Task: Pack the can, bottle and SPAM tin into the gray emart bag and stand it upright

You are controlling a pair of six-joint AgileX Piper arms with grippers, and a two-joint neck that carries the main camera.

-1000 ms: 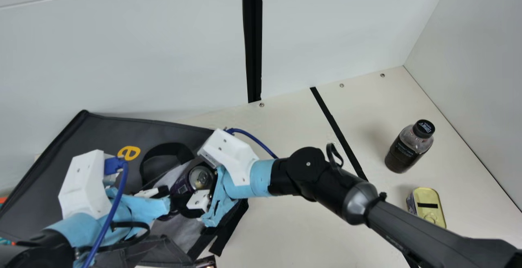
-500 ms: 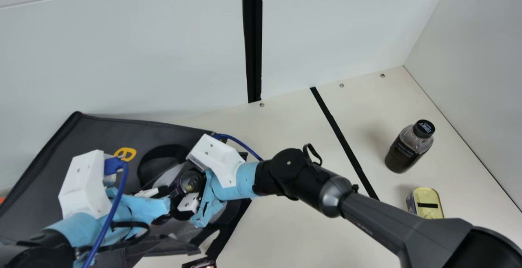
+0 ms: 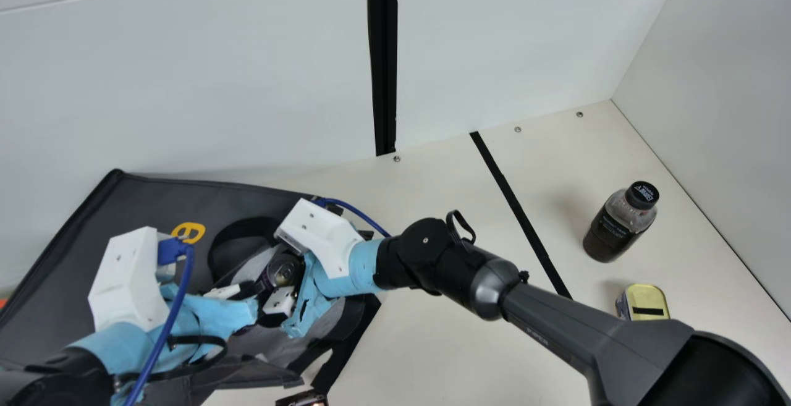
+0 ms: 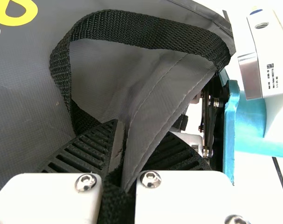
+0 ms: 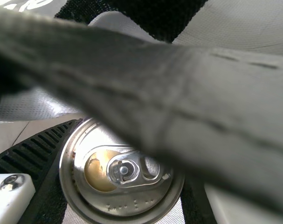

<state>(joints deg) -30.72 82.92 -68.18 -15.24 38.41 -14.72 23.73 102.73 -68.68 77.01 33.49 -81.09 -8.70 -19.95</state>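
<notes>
Gray bag [image 3: 68,245], the largest item: lying slumped on the cream table [image 3: 469,344], its mouth toward the right arm; it is not upright, so the standing step remains to be done. Left gripper [image 4: 136,135]: fingers pressed together on a fold of the bag's edge beside the black handle [image 4: 146,35], apparently to hold the mouth open. Right gripper [image 5: 127,163]: at the bag's mouth, fingers parted by the width of its load, one on each side. Bottle [image 3: 618,227]: upright on the table, well apart from the bag, still to be packed. Can [image 3: 283,269]: the load between the right fingers, at or just within the mouth; how deep it sits cannot be told, and its packing is judged under way, release being left. Tin [image 3: 646,301]: the smallest, on the table near the bottle, likewise unpacked.
</notes>
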